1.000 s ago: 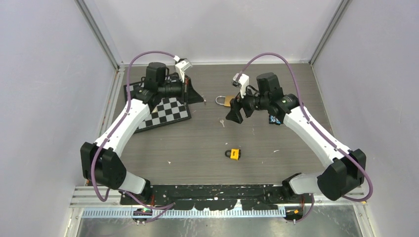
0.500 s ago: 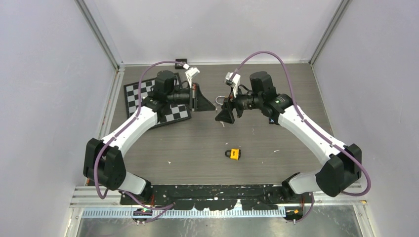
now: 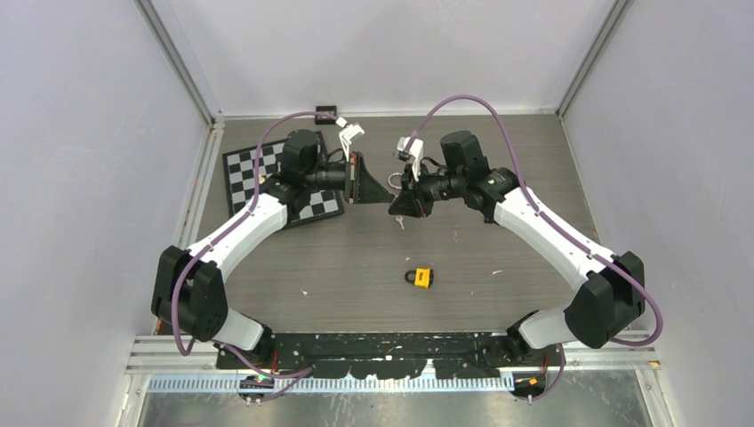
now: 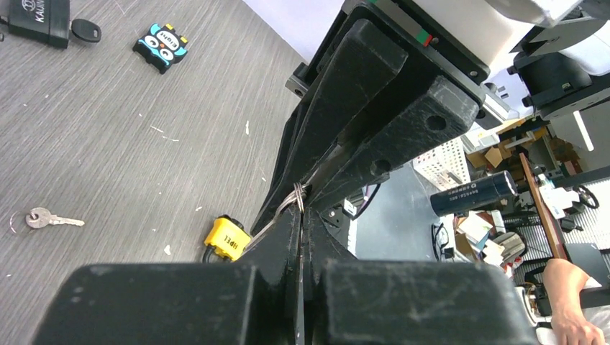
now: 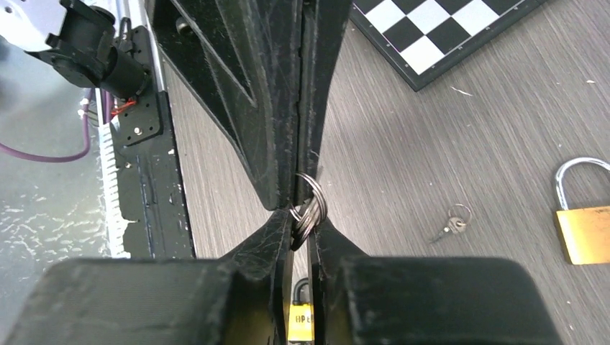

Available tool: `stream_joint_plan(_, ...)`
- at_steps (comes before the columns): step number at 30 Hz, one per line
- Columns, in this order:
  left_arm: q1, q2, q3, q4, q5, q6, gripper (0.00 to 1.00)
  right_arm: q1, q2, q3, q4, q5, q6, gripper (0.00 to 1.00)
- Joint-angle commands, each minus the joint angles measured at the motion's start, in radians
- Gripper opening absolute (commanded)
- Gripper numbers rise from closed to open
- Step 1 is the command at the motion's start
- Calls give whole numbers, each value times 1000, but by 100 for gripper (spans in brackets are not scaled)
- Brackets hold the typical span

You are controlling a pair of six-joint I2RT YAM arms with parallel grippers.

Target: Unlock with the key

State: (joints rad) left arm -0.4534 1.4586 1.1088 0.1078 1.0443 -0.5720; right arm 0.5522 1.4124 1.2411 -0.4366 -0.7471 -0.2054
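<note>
Now | left gripper [image 4: 298,215], right gripper [image 5: 302,224]: both pinch one key ring [image 5: 312,205] | shackled padlocks [image 4: 227,240] [image 5: 584,233]: two | loose silver key [image 4: 44,218]: one

My left gripper [image 4: 301,210] and right gripper [image 5: 301,217] are matt black plastic, scuffed pale along the edges. The thin silver metal key ring [image 5: 311,205] pinched between them gleams. The grey wood-grain table [image 3: 356,267] looks matt and streaked. The brass-coloured metal padlock [image 5: 584,231] has a polished steel shackle. The small yellow padlock [image 3: 421,277] looks plastic-coated.
</note>
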Motion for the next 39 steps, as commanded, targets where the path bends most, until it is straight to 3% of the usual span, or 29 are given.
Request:
stream_joint_plan(1,-2,0,0,22,19,22,0,-1,-70,7,-8,26,-56,14)
stream_joint_plan(7,-2,-4,0,-4,14,46,0,-2,-114,-28,-24,73,-96,13)
stream_joint_plan(15,-2,-16,0,-29,-1,82,0,-3,-129,-43,-40,62,-125,0)
stream_joint_plan(19,-2,-38,8,-77,-34,147,10,-5,-146,-64,-48,61,-141,1)
stream_joint_plan(24,-2,-60,7,-95,-62,240,37,-26,-157,-97,-2,13,-84,0)
stream_joint_plan(27,-2,-72,5,-128,-83,321,47,-52,-158,-109,41,-43,-21,0)
stream_joint_plan(33,-14,-82,-40,-44,-61,394,50,-110,-152,-155,196,-148,142,1)
stream_joint_plan(39,-75,-66,-44,-4,-59,487,46,-139,-138,-174,270,-203,231,0)
